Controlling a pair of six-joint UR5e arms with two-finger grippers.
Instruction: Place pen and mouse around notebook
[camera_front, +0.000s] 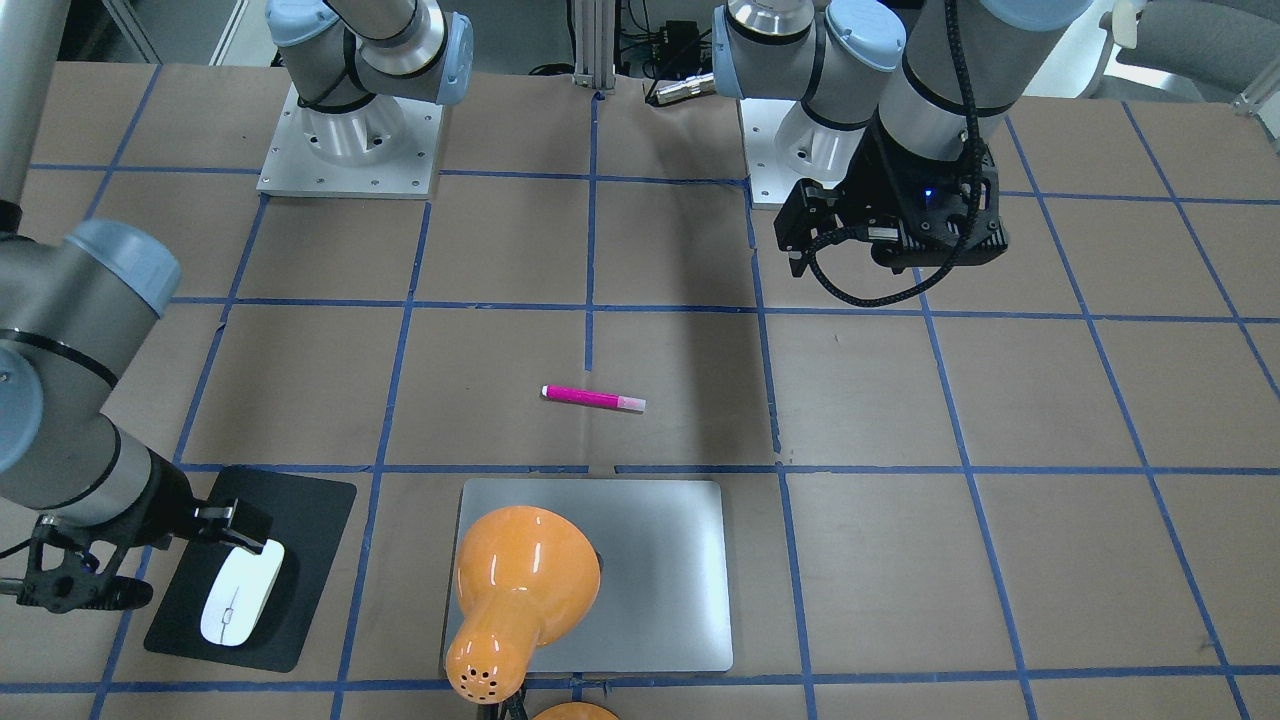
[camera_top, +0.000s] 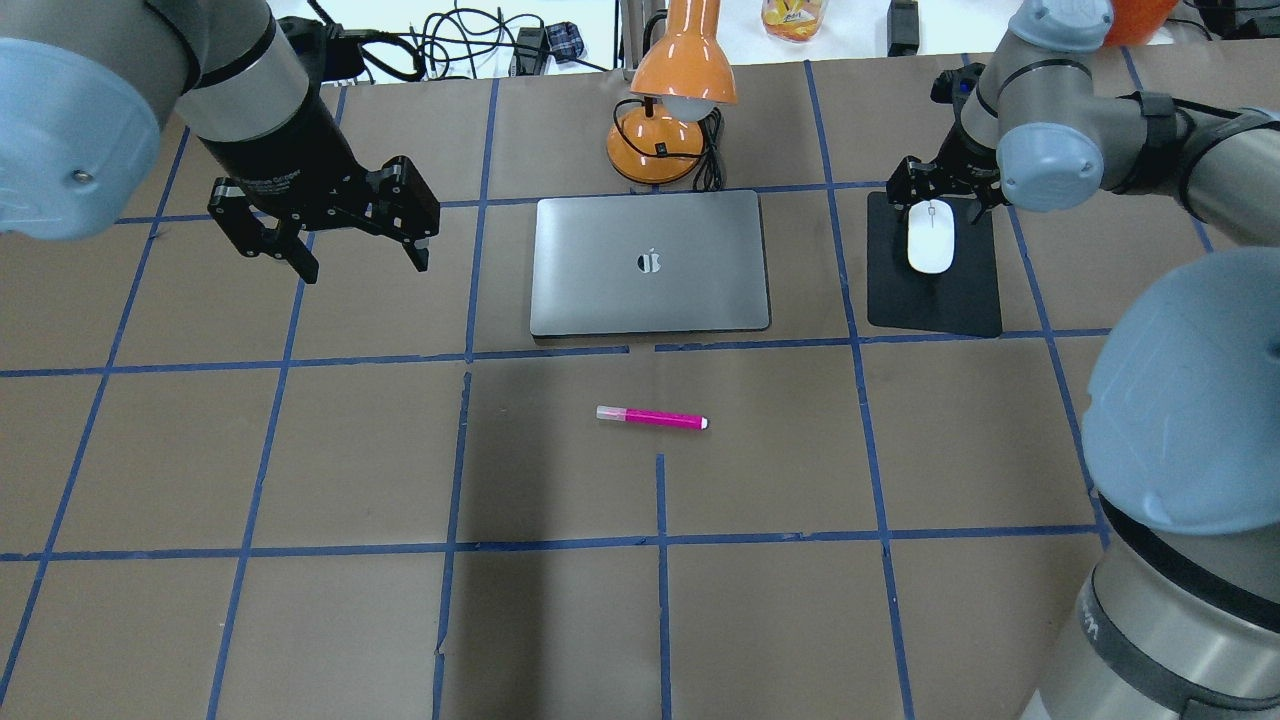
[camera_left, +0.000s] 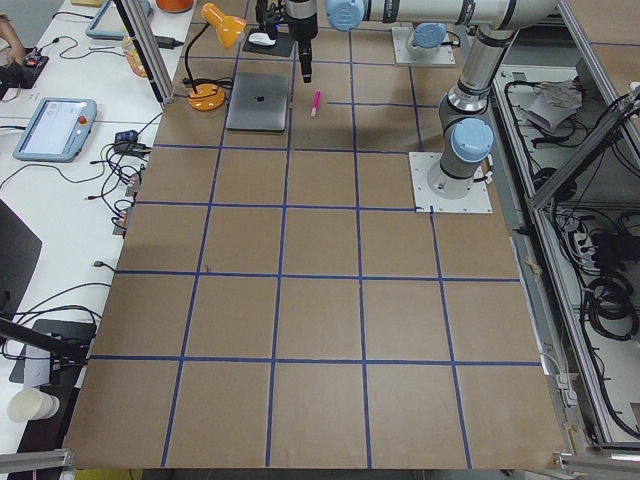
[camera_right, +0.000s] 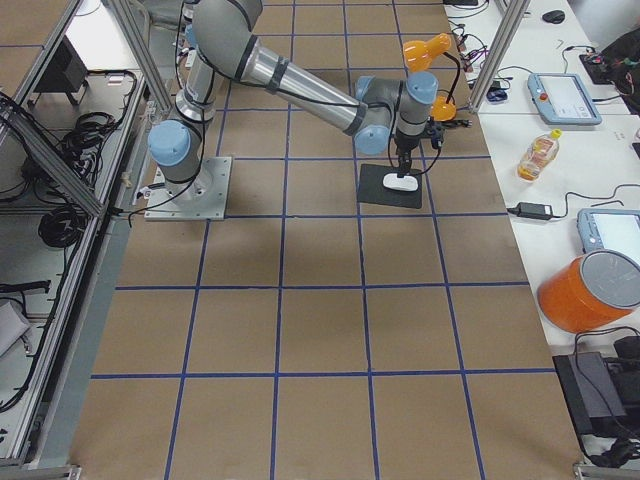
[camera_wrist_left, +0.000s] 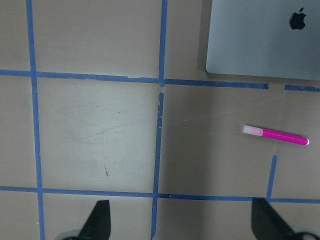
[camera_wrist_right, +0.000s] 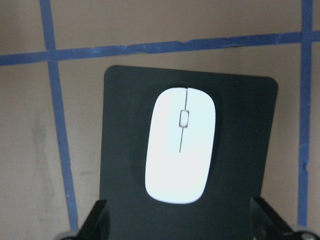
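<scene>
Both arms on show now: the left arm (camera_top: 240, 90) and the right arm (camera_top: 1180, 420) are smooth silver-grey tubes with rounded pale-blue joint caps (camera_front: 125, 262) and thin black rings at the joints, each ending in a silver foot bolted to a square base plate (camera_front: 290, 180) dotted with small screws. The left gripper (camera_top: 362, 262) is matte black with two angular fingers; white lettering (camera_top: 270, 183) sits just behind it, a braided black cable (camera_front: 860, 290) loops beside its wrist block, and a tiny blue light (camera_front: 930, 191) glows there. The right gripper (camera_top: 940, 195) matches, black and two-fingered.
</scene>
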